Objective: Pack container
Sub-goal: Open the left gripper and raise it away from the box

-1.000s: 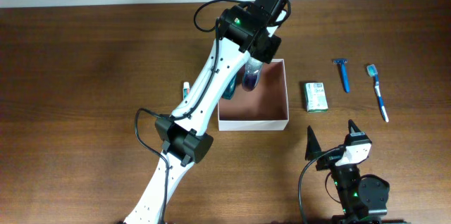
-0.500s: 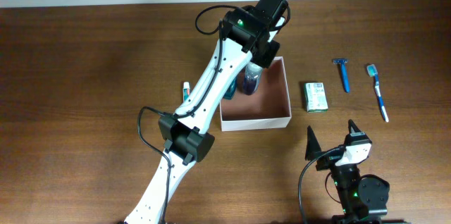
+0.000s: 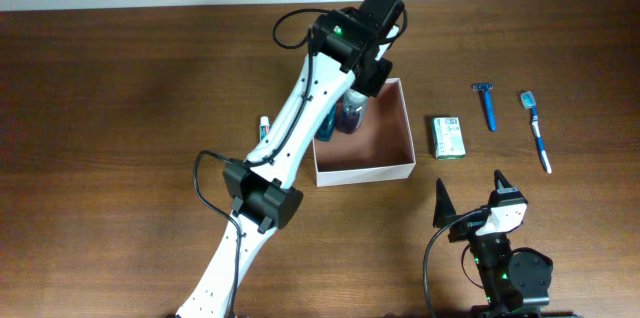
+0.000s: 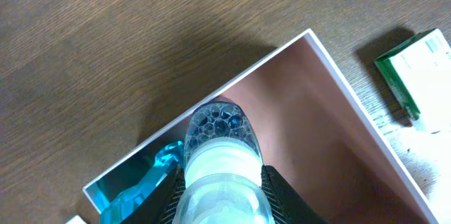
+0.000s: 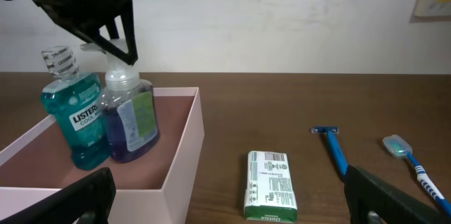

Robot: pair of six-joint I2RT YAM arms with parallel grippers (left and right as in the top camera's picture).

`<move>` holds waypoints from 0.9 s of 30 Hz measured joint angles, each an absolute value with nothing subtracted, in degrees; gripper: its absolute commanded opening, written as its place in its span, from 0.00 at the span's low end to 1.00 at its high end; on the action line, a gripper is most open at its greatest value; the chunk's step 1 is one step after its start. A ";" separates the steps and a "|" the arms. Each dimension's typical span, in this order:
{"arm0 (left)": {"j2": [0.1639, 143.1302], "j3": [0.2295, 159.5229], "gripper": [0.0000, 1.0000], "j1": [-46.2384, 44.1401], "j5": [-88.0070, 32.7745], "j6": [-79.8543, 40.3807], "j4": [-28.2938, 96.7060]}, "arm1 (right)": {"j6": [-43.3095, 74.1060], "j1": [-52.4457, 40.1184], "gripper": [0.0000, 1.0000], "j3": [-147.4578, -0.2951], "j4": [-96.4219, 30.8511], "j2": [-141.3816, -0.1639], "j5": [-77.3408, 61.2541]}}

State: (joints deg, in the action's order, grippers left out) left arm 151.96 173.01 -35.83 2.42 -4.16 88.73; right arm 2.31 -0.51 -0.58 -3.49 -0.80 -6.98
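Note:
The container [image 3: 398, 170] is a square white-walled box with a pinkish-brown inside; it also shows in the left wrist view [image 4: 331, 132] and the right wrist view [image 5: 184, 153]. My left gripper [image 3: 352, 106] is shut on a bluish-purple bottle with a clear cap [image 4: 220, 160], standing upright in the box's far left part [image 5: 130, 115]. A teal Listerine mouthwash bottle [image 5: 74, 115] stands beside it inside the box. My right gripper [image 3: 470, 198] is open and empty near the table's front edge.
A green-and-white box [image 3: 448, 137] lies right of the container, seen too in the right wrist view [image 5: 270, 185]. A blue razor [image 3: 487, 105] and a blue toothbrush [image 3: 535, 130] lie further right. A small white tube [image 3: 264, 126] lies left of the container.
My left gripper has lowered the bluish-purple bottle inside the box, up against the teal bottle; the box has shifted slightly. The right arm has not moved.

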 measured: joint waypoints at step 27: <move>151.96 173.03 0.48 -34.68 2.39 -4.16 89.73 | 2.33 -0.51 0.99 -0.58 -3.49 -0.80 -6.98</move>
